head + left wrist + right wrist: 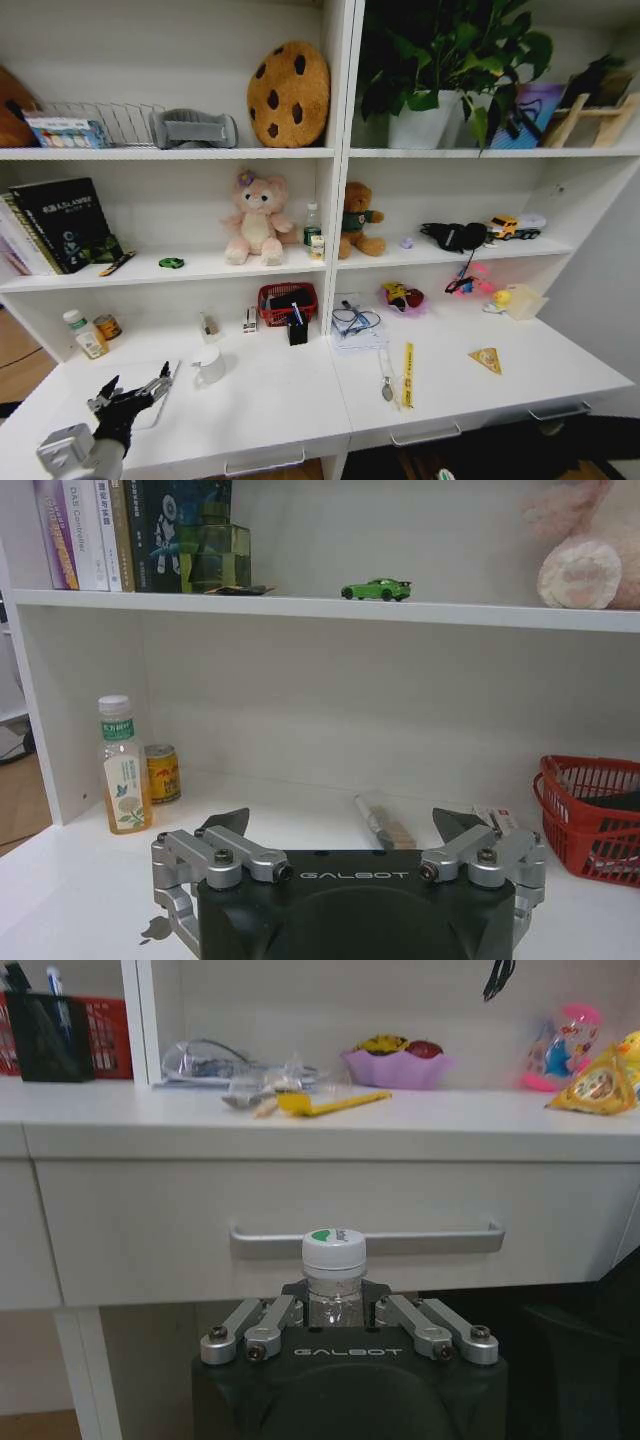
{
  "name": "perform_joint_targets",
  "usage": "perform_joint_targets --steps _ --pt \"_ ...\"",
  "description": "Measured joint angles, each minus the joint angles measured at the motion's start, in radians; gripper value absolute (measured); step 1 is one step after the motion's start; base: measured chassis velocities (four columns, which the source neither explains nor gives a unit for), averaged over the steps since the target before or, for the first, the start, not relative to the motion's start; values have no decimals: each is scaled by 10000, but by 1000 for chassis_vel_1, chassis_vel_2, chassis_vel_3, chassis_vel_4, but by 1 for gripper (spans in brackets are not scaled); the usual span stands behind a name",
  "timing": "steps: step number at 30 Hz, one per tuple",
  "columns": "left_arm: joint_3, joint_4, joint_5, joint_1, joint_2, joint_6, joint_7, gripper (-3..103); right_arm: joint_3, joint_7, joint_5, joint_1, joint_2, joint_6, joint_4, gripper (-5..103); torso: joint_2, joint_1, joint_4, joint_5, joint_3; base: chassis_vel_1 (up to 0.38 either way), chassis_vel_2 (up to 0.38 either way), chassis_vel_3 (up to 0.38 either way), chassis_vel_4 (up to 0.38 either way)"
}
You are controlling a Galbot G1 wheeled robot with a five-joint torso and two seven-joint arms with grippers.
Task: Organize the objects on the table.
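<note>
Left tool [345, 830], fingers apart, hovers over the worktop [290, 400]; right tool [335, 1305] clamps a bottle [334, 1275], best kept upright

The bottle [334, 1278] shows just its white cap and clear neck; the rest sits hidden behind the right gripper [335, 1312]. The red basket [593, 818] is cut off by the picture's edge. The laptop [140, 395] on the worktop [300, 390] is partly covered by the left gripper [128, 388].
</note>
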Motion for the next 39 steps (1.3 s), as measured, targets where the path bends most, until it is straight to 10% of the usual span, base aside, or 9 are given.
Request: perform_joint_targets --steps 23,39 --pt "0 0 0 0 0 0 1 100 -694 176 -214 2624 142 -198 -2660 23 -1 1 0 0 0 0 0 0 0" --pt "0 0 0 0 0 0 1 100 -1014 704 -387 2599 74 -20 -2755 81 0 1 0 1 0 0 0 0 0"
